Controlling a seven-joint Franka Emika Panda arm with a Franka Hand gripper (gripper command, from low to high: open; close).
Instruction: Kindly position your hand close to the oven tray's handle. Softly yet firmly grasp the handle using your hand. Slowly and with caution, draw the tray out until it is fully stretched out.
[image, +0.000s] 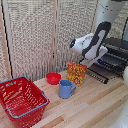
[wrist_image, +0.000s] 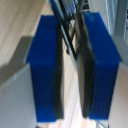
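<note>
In the exterior view, the black-and-silver toaster oven (image: 119, 46) stands at the right edge of the wooden table. The oven tray (image: 111, 65), a dark wire rack, sticks out of its front above the lowered door (image: 97, 75). My white arm reaches down to the rack's front edge, and its bulk mostly hides my hand (image: 102, 60). In the wrist view my gripper (wrist_image: 70, 32) shows two dark-blue fingers (wrist_image: 45, 65) set close together. Thin dark bars of the tray (wrist_image: 66, 27) run between them, with only a narrow gap left.
An orange-yellow box (image: 76, 74) stands just beside the oven door. A blue mug (image: 65, 89) and a red bowl (image: 53, 78) sit mid-table. A red basket (image: 22, 100) is at the exterior view's left. A woven folding screen (image: 45, 35) stands behind.
</note>
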